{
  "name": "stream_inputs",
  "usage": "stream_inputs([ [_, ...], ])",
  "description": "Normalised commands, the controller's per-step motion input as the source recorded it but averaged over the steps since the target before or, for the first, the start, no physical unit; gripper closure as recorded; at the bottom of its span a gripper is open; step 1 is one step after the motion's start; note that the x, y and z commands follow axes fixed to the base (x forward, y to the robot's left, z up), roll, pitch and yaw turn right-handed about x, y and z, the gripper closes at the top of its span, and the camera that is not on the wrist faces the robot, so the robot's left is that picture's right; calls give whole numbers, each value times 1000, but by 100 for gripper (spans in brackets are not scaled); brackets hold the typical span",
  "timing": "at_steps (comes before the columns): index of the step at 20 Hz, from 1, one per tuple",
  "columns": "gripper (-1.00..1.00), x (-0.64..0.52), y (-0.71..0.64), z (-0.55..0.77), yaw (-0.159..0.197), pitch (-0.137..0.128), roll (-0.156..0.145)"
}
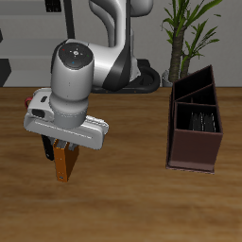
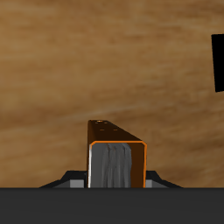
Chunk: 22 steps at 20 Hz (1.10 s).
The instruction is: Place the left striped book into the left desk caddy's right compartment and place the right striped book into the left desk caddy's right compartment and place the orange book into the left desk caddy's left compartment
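Orange book (image 1: 65, 163): orange-brown cover, grey page edge w/ pale streaks in wrist view (image 2: 115, 166). Right desk caddy (image 1: 194, 151): dark brown, v. dark inside, faint light stripes on smth in one bay. Table (image 1: 132, 198): brown wood grain. Arm: white/grey. Gripper (image 1: 62, 144): dark.

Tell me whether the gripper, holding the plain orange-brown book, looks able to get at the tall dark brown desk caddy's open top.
Probably yes. The gripper holds the orange-brown book with jaws closed on it, above bare table, and nothing stands between it and the dark brown desk caddy, whose top is open.
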Motion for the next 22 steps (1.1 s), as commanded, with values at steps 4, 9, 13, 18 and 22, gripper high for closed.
stream_inputs([
  [4, 100, -598, -22, 543, -50, -56, -52],
  [9, 100, -408, 111, 340, -63, -48, -55],
  [13, 100, -370, 206, 257, -47, -44, -31],
  [18, 100, -388, 169, 163, -47, -30, -66],
  [22, 100, -363, 129, 99, -28, -2, -44],
])
